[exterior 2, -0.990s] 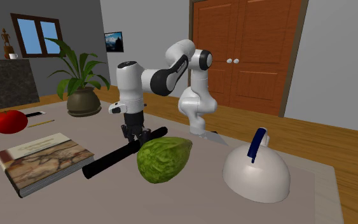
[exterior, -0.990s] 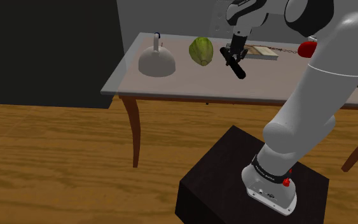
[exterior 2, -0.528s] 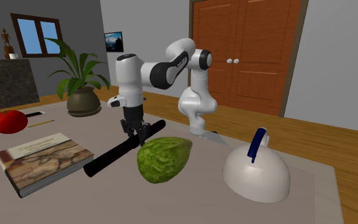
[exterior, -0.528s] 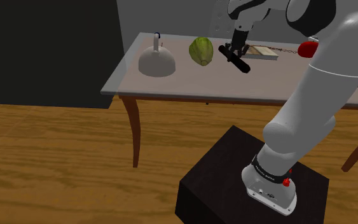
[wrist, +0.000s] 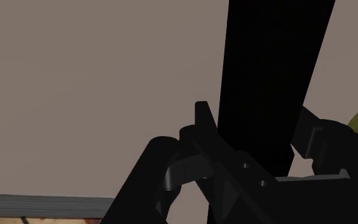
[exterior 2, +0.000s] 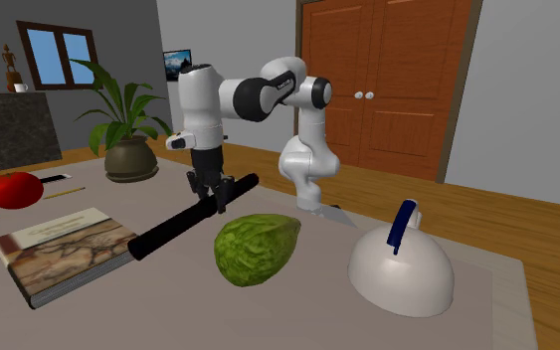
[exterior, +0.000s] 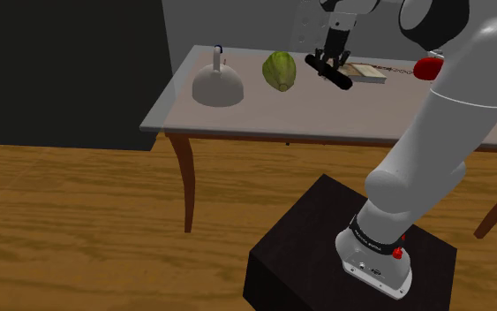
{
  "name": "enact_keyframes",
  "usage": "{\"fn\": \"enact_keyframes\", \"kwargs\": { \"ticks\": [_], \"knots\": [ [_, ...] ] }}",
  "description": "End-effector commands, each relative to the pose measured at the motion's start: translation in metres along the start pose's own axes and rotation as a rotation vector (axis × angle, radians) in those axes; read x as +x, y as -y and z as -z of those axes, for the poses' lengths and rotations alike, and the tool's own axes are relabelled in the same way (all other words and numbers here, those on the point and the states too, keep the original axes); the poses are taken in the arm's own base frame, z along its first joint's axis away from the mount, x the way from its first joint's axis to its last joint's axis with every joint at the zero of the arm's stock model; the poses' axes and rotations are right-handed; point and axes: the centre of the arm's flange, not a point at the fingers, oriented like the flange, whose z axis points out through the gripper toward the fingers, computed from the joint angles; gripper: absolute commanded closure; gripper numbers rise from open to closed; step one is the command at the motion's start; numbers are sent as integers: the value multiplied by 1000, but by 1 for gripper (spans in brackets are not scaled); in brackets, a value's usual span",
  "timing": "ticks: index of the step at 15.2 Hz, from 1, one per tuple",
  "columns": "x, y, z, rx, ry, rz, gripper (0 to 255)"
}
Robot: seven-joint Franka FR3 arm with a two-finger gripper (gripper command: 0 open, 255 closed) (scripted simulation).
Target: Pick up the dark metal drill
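One long black rod-shaped drill point(exterior 2: 173, 229), clasped by gripper point(exterior 2: 215, 198)

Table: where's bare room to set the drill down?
Bare: the table strip nearest the stand, in front of the dome and green lump. Crowded: around the book, red thing and held drill.

drill point(exterior 2: 178, 229): long, plain black bar
state: clasped near its middle by the gripper point(exterior 2: 215, 202), above the table point(exterior 2: 168, 313)
pose: tilted, one end toward 8 o'clock in the second exterior view
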Motion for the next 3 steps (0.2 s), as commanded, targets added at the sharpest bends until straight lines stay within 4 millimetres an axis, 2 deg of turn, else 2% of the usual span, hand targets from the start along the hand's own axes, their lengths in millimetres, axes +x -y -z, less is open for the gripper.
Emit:
{"fn": "enact_keyframes", "kwargs": {
  "ticks": [1, 3],
  "knots": [
    [0, 0, 10, 0, 0, 0, 255],
    [0, 0, 11, 0, 0, 0, 255]
  ]
}}
